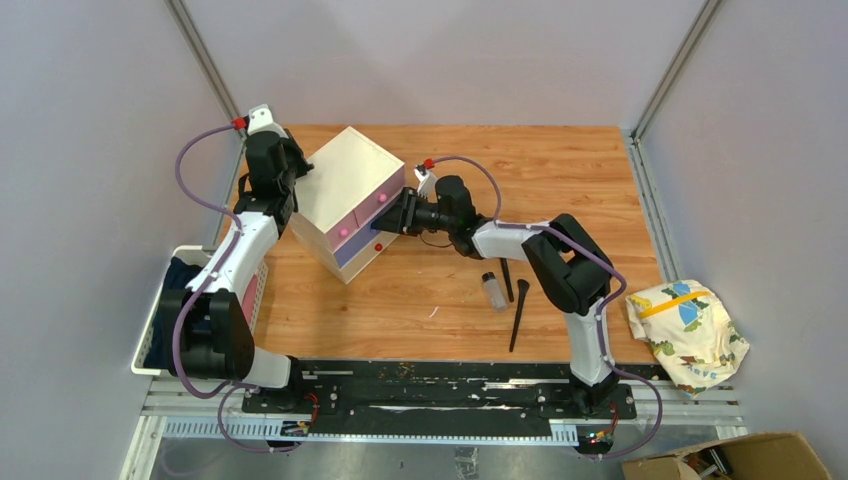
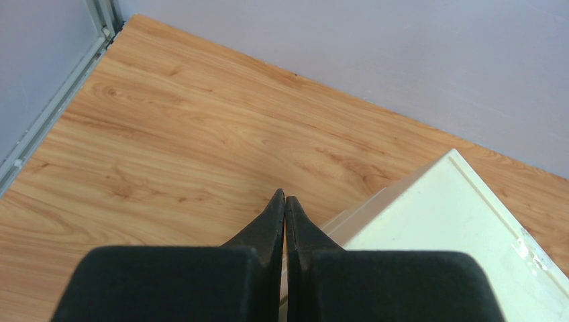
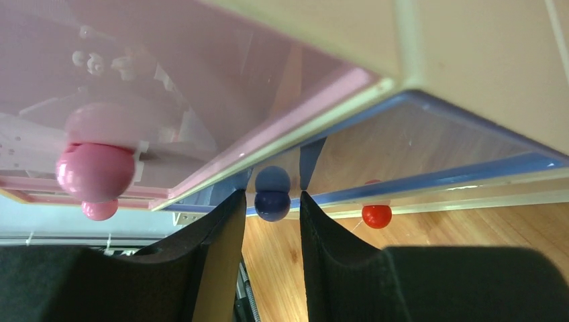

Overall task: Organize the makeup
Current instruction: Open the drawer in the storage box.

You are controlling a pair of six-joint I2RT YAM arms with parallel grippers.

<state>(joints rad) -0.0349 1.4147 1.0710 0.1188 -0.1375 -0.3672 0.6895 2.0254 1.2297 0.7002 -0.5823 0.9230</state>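
The left fingers were pressed flat together with nothing between them. They sat over the far left corner of the cream box, and whether they touched it could not be told. The right fingers were spread apart in front of the box's drawers, one on each side of a dark blue knob. A thin gap showed on both sides of the knob, so they were not pinching it.

The cream box stood at an angle on the worktop. The top view showed two pink drawers above a purple drawer, whose front stood flush with the box. The right wrist view showed faint shapes behind the glossy pink drawer front, too unclear to name. A white basket by the worktop's left edge held something dark blue and something pink.

The makeup lay loose on the worktop near the right arm, well apart from the box. There was one small clear bottle and two slim black brushes. The shorter brush lay just beside the bottle, and the longer brush lay a little nearer the arm bases.

The right wrist view showed four knobs: two pink, one dark blue and one red. One patterned cloth bundle lay off the right edge, with one cardboard box in the near right corner.
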